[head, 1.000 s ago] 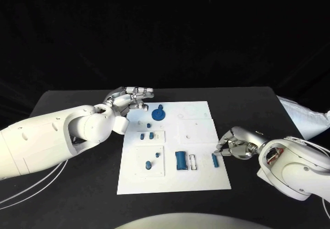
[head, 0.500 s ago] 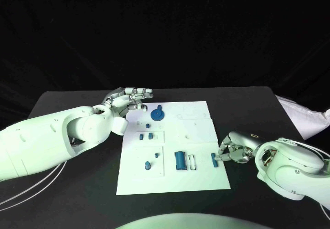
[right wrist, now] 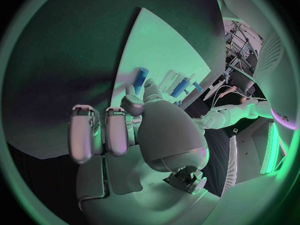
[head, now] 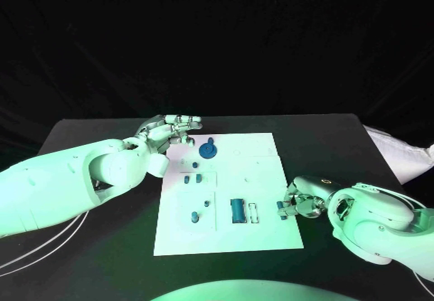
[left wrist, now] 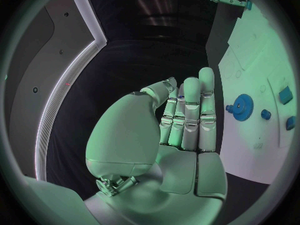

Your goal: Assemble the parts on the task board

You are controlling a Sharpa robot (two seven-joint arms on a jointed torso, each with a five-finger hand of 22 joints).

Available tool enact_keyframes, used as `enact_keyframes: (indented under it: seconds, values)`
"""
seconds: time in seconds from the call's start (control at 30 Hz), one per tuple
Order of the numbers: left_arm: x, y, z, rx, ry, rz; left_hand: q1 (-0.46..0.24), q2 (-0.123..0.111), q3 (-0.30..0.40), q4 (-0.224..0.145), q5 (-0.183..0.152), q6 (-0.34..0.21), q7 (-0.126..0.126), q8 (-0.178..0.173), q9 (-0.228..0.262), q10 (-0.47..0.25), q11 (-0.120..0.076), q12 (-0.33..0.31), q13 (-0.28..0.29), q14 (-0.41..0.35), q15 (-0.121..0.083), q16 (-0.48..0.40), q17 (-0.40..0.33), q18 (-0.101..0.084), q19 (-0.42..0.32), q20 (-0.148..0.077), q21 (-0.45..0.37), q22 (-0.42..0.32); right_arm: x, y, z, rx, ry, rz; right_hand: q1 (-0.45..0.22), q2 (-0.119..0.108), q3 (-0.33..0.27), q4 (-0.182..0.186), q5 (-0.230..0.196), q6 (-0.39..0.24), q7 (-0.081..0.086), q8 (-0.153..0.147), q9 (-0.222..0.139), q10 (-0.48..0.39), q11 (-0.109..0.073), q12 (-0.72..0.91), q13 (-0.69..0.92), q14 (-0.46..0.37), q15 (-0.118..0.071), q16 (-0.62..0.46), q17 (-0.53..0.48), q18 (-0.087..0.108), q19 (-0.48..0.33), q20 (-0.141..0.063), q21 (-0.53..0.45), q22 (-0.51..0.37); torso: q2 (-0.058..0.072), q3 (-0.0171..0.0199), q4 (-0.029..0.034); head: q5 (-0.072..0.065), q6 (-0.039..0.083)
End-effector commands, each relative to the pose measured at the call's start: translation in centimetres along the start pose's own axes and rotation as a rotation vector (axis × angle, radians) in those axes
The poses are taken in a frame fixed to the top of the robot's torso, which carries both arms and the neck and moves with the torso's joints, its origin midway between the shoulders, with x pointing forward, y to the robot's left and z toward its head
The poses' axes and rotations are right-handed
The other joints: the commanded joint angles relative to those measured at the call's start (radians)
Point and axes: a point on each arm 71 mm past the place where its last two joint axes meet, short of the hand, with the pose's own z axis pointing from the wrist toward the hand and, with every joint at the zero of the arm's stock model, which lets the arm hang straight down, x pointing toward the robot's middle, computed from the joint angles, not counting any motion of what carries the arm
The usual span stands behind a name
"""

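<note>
The white task board (head: 262,164) lies in the middle of the black table. A blue gear (head: 208,149) (left wrist: 240,107) stands near its far left corner. My left hand (head: 172,130) (left wrist: 184,117) hovers just beyond that corner, fingers straight and close together, with nothing seen in it. My right hand (head: 303,199) (right wrist: 134,130) is at the board's right edge and pinches a blue peg (head: 283,211) (right wrist: 140,78) at its fingertips. A blue block (head: 237,210) and small blue pieces (head: 188,179) sit on the board's near half.
A white bundle (head: 398,153) lies at the table's right edge. More small blue parts (head: 194,217) stand on the board's near left panel, and a narrow white frame (head: 254,213) sits beside the blue block. Bare black table surrounds the board.
My right hand has shifted a little toward me along the board's right edge, still on the blue peg. The left hand has stayed where it was.
</note>
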Motion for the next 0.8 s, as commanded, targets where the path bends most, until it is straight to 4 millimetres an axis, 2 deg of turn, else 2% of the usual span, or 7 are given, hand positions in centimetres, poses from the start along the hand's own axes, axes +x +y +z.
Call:
enact_keyframes:
  seconds: [0.03,0.3,0.33,0.43,0.5,0.7,0.8]
  values:
    - [0.3,0.0,0.0,0.005,0.022,-0.003,-0.001,0.008,-0.005,0.000,-0.002,-0.007,-0.001,0.006,-0.001,-0.004,-0.001,0.004,-0.001,-0.006,0.001,0.001,-0.001,0.011,0.001,0.000,-0.005,-0.002,0.4,0.1,0.2,0.003,0.019,-0.056,-0.003,-0.002,0.001,0.007,-0.005,0.008,-0.002,-0.001,-0.001,0.010,-0.002,0.010,0.006,0.063,-0.001,0.008,0.007,-0.012,0.011,-0.001,0.006,0.005,0.001,0.0001,0.0001,0.001,-0.002]
    - [0.3,0.0,0.0,0.004,0.022,-0.003,-0.001,0.008,-0.005,0.000,-0.002,-0.007,-0.001,0.006,-0.001,-0.004,-0.001,0.004,-0.001,-0.006,0.001,0.001,-0.001,0.011,0.001,0.000,-0.005,-0.002,1.1,0.8,0.9,-0.019,0.026,-0.213,0.056,0.001,0.014,-0.020,-0.018,0.012,-0.004,-0.008,0.002,0.011,-0.005,0.019,0.018,0.064,-0.004,0.016,0.020,-0.014,0.014,-0.004,0.011,0.013,0.000,0.0005,-0.0003,0.004,-0.005]
    - [0.3,0.0,0.0,0.004,0.023,-0.003,-0.001,0.008,-0.005,0.000,-0.002,-0.007,-0.001,0.006,-0.001,-0.004,-0.001,0.004,-0.001,-0.006,0.001,0.001,-0.001,0.011,0.001,0.000,-0.005,-0.002,1.2,0.9,1.0,-0.025,0.023,-0.245,0.063,0.001,0.016,-0.024,-0.028,0.013,-0.004,-0.009,0.003,0.011,-0.005,0.019,0.019,0.064,-0.004,0.016,0.021,-0.014,0.015,-0.004,0.011,0.014,0.000,0.0005,-0.0003,0.004,-0.005]
    - [0.3,0.0,0.0,0.004,0.023,-0.003,-0.001,0.008,-0.005,0.000,-0.002,-0.007,-0.001,0.006,-0.001,-0.004,-0.001,0.004,-0.001,-0.006,0.001,0.001,-0.001,0.011,0.001,0.000,-0.005,-0.002,1.5,1.4,1.2,-0.038,0.020,-0.321,0.091,0.008,0.031,-0.037,-0.104,0.016,-0.004,-0.012,0.005,0.011,-0.006,0.020,0.023,0.064,-0.005,0.019,0.026,-0.014,0.015,-0.005,0.012,0.017,0.000,0.0006,-0.0005,0.005,-0.005]
    - [0.3,0.0,0.0,0.003,0.024,-0.003,-0.001,0.008,-0.005,0.000,-0.002,-0.007,-0.001,0.006,-0.001,-0.004,-0.001,0.004,-0.001,-0.006,0.001,0.001,-0.001,0.011,0.001,0.000,-0.005,-0.002,1.8,1.6,1.4,-0.045,0.022,-0.359,0.109,0.012,0.043,-0.047,-0.123,0.017,-0.005,-0.014,0.005,0.011,-0.006,0.021,0.026,0.064,-0.005,0.020,0.028,-0.015,0.015,-0.006,0.012,0.017,-0.001,0.0006,-0.0005,0.005,-0.005]
    - [0.3,0.0,0.1,0.002,0.025,-0.003,-0.001,0.008,-0.005,0.000,-0.002,-0.007,-0.001,0.006,-0.001,-0.004,-0.001,0.004,-0.001,-0.006,0.001,0.001,-0.001,0.011,0.001,0.000,-0.005,-0.002,2.3,2.0,1.6,-0.050,0.049,-0.409,0.132,0.013,0.062,-0.062,-0.134,0.019,-0.006,-0.018,0.006,0.010,-0.007,0.023,0.030,0.064,-0.005,0.023,0.034,-0.015,0.015,-0.006,0.013,0.020,-0.001,0.0002,0.0002,0.003,-0.005]
    - [0.3,0.0,0.1,0.002,0.026,-0.001,-0.001,0.008,-0.005,0.000,-0.002,-0.007,-0.001,0.006,-0.001,-0.004,-0.001,0.004,-0.001,-0.006,0.001,0.001,-0.001,0.011,0.001,0.000,-0.005,-0.002,2.5,2.0,1.7,-0.048,0.062,-0.416,0.141,0.015,0.071,-0.068,-0.126,0.020,-0.006,-0.019,0.006,0.009,-0.008,0.022,0.030,0.064,-0.006,0.023,0.035,-0.015,0.015,-0.006,0.013,0.020,-0.001,-0.0001,-0.0006,0.003,-0.004]
